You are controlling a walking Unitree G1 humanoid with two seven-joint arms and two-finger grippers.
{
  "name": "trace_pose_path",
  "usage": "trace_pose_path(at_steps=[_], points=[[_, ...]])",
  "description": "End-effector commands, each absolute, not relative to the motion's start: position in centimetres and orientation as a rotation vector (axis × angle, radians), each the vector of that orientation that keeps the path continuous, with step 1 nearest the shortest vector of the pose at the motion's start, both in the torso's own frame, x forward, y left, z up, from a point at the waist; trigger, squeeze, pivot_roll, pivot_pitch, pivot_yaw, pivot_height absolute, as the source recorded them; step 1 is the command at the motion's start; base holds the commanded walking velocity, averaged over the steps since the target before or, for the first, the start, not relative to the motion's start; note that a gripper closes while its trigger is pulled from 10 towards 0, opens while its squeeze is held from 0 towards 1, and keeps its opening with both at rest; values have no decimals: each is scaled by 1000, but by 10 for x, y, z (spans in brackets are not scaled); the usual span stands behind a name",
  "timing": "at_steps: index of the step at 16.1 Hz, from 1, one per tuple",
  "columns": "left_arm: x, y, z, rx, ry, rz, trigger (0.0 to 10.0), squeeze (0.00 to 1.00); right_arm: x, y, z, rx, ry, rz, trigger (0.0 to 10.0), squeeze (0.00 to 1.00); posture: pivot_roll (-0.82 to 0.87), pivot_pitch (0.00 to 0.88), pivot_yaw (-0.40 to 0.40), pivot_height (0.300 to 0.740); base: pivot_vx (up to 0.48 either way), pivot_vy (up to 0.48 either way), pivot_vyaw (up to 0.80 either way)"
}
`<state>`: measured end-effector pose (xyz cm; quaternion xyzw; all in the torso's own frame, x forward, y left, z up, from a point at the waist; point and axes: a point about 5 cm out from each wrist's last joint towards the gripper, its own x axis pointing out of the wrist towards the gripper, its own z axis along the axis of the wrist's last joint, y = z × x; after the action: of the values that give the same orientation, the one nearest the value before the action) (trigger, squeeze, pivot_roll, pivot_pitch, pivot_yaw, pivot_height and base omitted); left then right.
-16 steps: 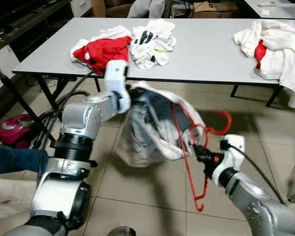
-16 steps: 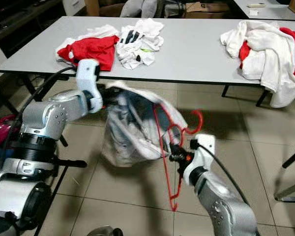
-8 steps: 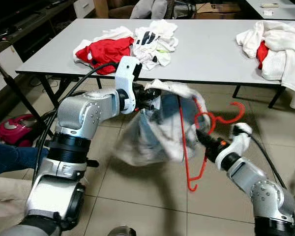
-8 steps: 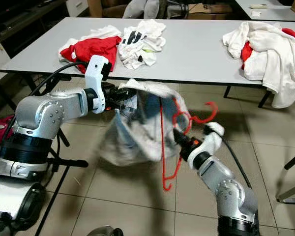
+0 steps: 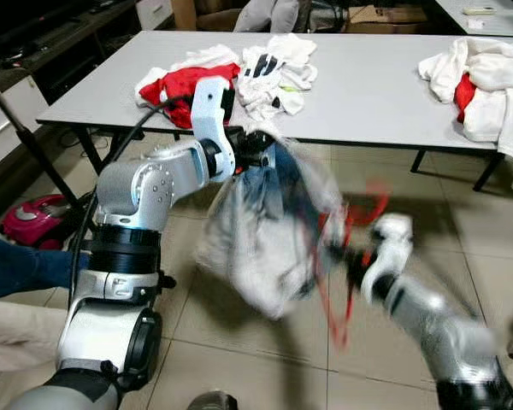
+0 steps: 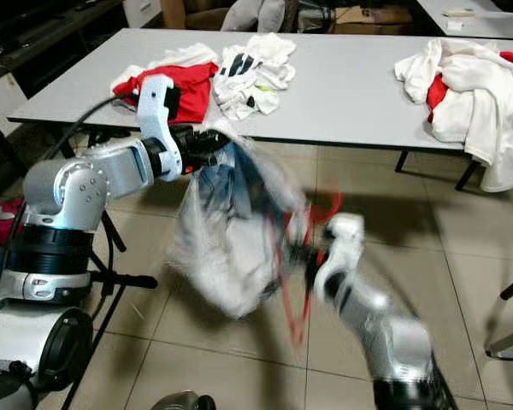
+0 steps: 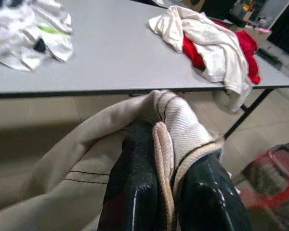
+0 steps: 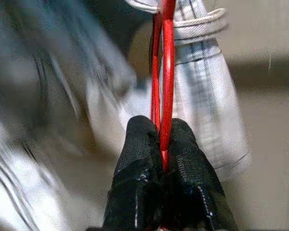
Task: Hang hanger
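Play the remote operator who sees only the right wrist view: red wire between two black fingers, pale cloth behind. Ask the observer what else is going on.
Operator: Is anything else holding that cloth?
Observer: Yes. The left tool is shut on a folded hem of the white garment, up near the table edge.
Operator: What is on the table?
Observer: A red and white clothes pile at its left end, and another pile at its right end.
Operator: Where is my tool in the room?
Observer: The right tool, gripping the red hanger, is low over the tiled floor, in front of the table, blurred.
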<state>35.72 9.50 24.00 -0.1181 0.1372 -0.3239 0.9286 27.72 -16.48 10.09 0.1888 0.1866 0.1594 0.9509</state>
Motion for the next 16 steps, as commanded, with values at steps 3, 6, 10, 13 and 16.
trace_pose_path(at_steps=[3, 6, 10, 13, 16], points=[[354, 108, 248, -127, 266, -695, 0, 0, 286, -189, 133, 626, 142, 204, 10000, 0, -23, 0, 90, 740, 0, 0, 0], [341, 110, 240, 25, 326, -823, 0, 0, 297, -202, 150, 850, 23, 166, 10000, 0, -27, 0, 92, 740, 0, 0, 0], [318, 96, 248, -4, 315, -1097, 0, 0, 314, -198, 164, 1001, -9, 203, 10000, 0, -36, 0, 93, 740, 0, 0, 0], [296, 89, 257, -42, 299, -1324, 0, 0, 325, -194, 165, 1014, -3, 183, 10000, 0, -41, 0, 92, 740, 0, 0, 0], [274, 86, 257, -33, 336, -1500, 0, 0, 339, -201, 163, 1079, -13, 57, 10000, 0, -33, 0, 76, 740, 0, 0, 0]])
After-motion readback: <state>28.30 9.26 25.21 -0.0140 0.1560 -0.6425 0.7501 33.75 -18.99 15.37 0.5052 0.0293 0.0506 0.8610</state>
